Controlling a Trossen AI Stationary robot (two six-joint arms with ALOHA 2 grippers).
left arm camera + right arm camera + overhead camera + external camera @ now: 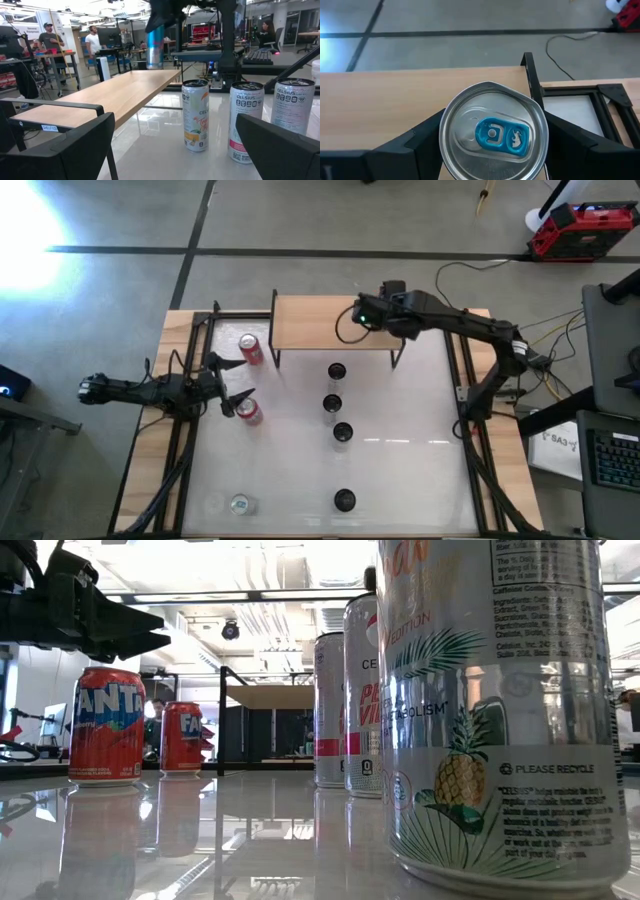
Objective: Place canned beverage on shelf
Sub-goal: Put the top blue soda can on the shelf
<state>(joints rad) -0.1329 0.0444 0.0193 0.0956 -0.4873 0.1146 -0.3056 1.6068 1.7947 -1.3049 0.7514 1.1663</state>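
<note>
The right gripper (492, 150), jaws clamped on a tall silver beverage can with a blue tab (493, 134), holds it above the tan wooden shelf (315, 320), not yet set down, while the left gripper (232, 385) waits, jaws apart, near two red cans.

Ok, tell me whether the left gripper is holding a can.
No: the left gripper stands open and empty between the two red cans, gripping neither.
</note>
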